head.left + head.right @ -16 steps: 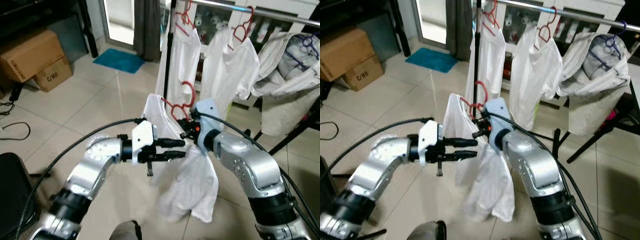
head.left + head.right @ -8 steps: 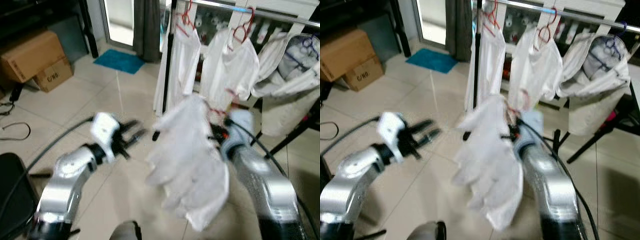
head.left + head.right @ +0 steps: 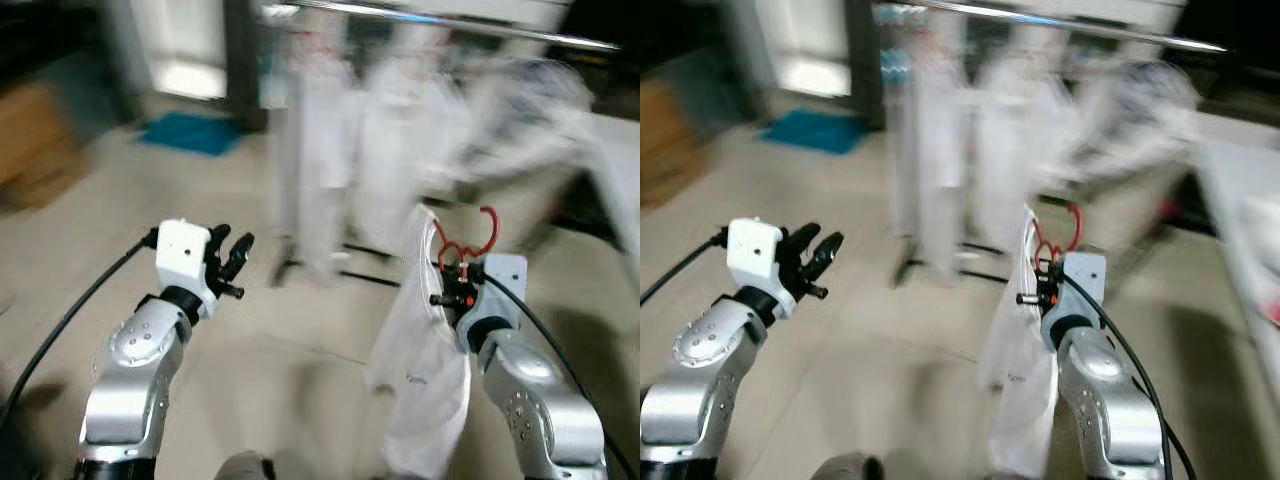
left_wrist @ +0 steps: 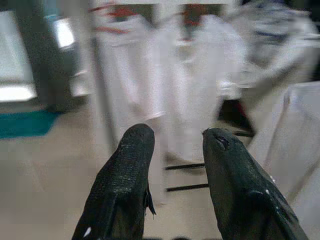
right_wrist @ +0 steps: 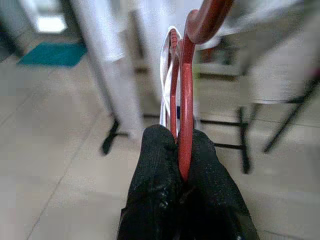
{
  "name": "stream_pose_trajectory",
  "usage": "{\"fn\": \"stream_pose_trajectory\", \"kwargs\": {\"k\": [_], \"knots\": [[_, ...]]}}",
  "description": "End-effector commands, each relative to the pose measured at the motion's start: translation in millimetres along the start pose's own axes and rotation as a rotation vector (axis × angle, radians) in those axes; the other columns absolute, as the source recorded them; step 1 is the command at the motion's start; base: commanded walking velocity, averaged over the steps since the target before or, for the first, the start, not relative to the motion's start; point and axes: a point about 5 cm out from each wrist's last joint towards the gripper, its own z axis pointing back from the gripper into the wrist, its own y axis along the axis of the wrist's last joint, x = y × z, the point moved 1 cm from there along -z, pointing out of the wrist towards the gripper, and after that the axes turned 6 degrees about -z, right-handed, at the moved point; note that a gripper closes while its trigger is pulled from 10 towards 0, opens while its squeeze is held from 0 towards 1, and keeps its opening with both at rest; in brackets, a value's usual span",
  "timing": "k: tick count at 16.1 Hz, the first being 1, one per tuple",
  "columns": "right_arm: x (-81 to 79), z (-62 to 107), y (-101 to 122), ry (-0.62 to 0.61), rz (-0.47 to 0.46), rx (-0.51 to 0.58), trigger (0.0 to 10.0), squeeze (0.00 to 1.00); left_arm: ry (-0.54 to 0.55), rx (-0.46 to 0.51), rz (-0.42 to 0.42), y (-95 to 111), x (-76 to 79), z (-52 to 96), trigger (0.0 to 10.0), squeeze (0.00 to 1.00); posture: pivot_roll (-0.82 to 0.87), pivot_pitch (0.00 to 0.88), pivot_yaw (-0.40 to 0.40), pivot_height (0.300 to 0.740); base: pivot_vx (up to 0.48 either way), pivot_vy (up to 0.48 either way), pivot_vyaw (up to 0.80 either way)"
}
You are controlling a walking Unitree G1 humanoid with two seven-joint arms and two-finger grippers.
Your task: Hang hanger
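Between right hand (image 5: 181, 165) fingers, red hanger (image 3: 470, 240) pinched, apparently carrying white shirt (image 3: 425, 360), left hand (image 4: 175, 145) open, empty.

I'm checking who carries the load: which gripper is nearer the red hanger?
Right. The right gripper is shut on the red hanger, with the white shirt hanging below. The left gripper is open, off to the left, apart from it.

Left gripper (image 3: 238, 262) held level, seemingly parted; right gripper (image 5: 181, 167) clamped.

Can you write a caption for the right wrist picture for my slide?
Right claw shut on a red hanger carrying a white shirt, facing the blurred clothes rack.
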Motion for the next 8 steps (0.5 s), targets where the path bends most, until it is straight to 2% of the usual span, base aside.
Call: {"fn": "stream_pose_trajectory", "kwargs": {"k": [1,4,8], "knots": [[0.0,1.5,14.5,0.007,-0.007,0.077,10.0,0.0,-0.012,0.016,-0.029,5.0,7.3,-2.6,10.0,0.0,0.05,0.07,-0.027,0.74,0.281,0.0,0.0],[-11.1,0.5,13.0,0.051,0.018,0.083,10.0,0.0,0.004,0.009,-0.024,6.5,8.3,-4.6,10.0,0.0,0.05,0.069,-0.029,0.74,0.307,0.0,0.0],[-10.0,-1.2,10.6,0.044,0.022,0.066,10.0,0.0,0.016,0.004,-0.029,7.3,7.2,-5.6,10.0,0.0,0.05,0.07,-0.028,0.74,0.318,0.0,0.0]]}}
